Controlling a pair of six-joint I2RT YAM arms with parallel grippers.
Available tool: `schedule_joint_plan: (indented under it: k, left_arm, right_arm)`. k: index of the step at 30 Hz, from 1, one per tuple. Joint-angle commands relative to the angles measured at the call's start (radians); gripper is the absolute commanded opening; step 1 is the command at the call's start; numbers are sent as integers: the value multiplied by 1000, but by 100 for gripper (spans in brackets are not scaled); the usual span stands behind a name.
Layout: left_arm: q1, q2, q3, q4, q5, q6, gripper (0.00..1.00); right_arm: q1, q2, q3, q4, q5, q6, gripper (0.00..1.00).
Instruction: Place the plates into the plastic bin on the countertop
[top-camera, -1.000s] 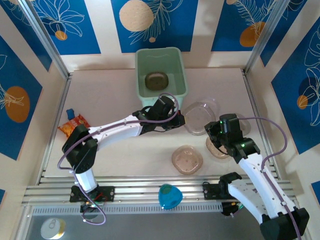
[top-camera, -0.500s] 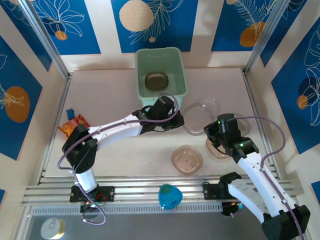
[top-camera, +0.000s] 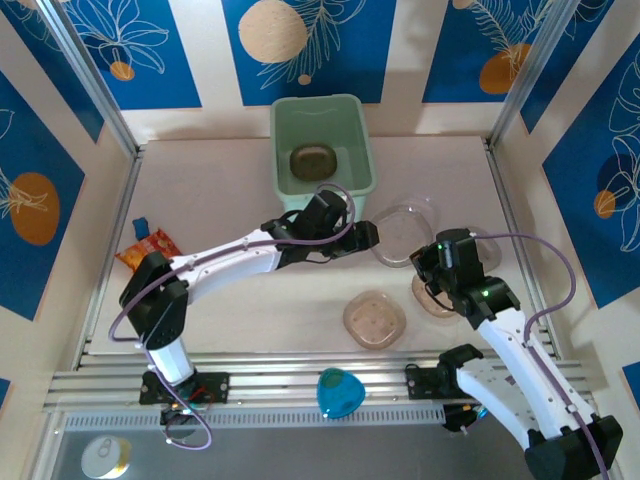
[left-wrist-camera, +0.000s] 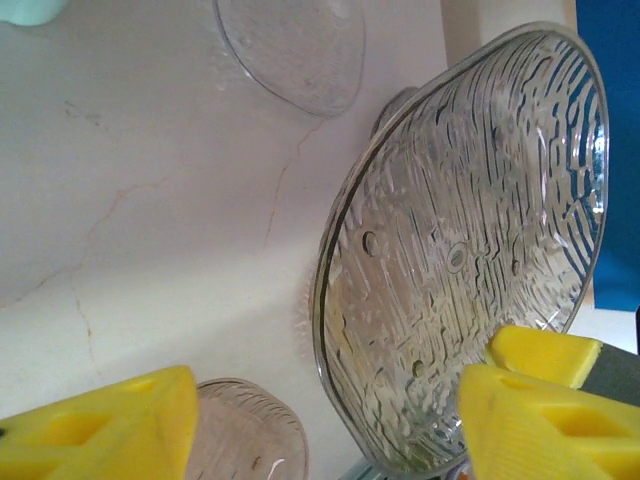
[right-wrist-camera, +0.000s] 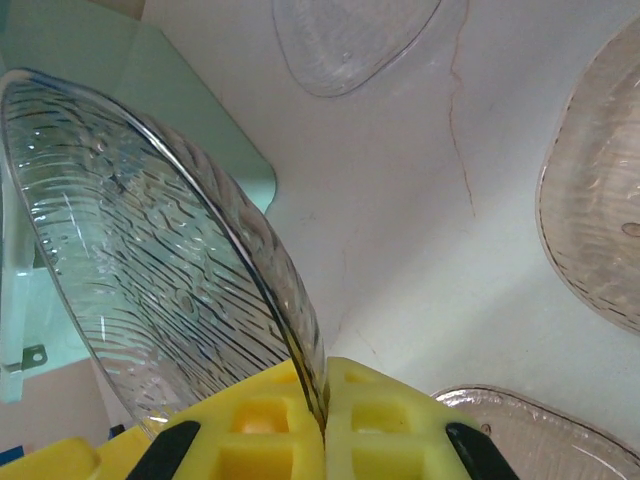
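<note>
The right gripper (right-wrist-camera: 322, 385) is pinched together on the rim of a clear ribbed plate (right-wrist-camera: 170, 260), holding it tilted up on edge over the right half of the countertop (top-camera: 220, 200). The left gripper (top-camera: 365, 237), near the countertop's middle, has its yellow fingers (left-wrist-camera: 110, 430) spread apart. The ribbed plate stands just past them, closer to the finger at the right of the wrist view; whether it touches is unclear. A clear plate (top-camera: 402, 222) lies flat just behind both grippers, and a pinkish plate (top-camera: 375, 319) lies near the front edge. A tinted plate (top-camera: 440, 298) lies beneath the right gripper and an outermost plate (top-camera: 488, 246) nearer the right edge. The plastic bin (top-camera: 358, 140) sits at the middle of the back edge, with a brown plate (top-camera: 313, 162) on its floor.
</note>
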Motion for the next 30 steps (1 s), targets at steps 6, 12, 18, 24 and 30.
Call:
schedule_joint_plan:
  k: [6,12,18,24,30]
  left_arm:
    - [39,-89,70,-134,-91,111,84]
    - [125,-122,134,-238,-110,240,86]
    - [313,-88,305,-400,-25,402,85]
    - [457,-27,449,-527,-27,500,83]
    - [549,97,543,-624,-14,573,75]
  right_arm:
    - [-28,0,64,-10,42,-20,0]
    - [-98,36,102,8,19,-44,0]
    - [-163,138,177,52,-19,-69,0]
    - [-178,252,300,81,-29,-95,0]
    - [-174,381,429,108,-67,-97,0]
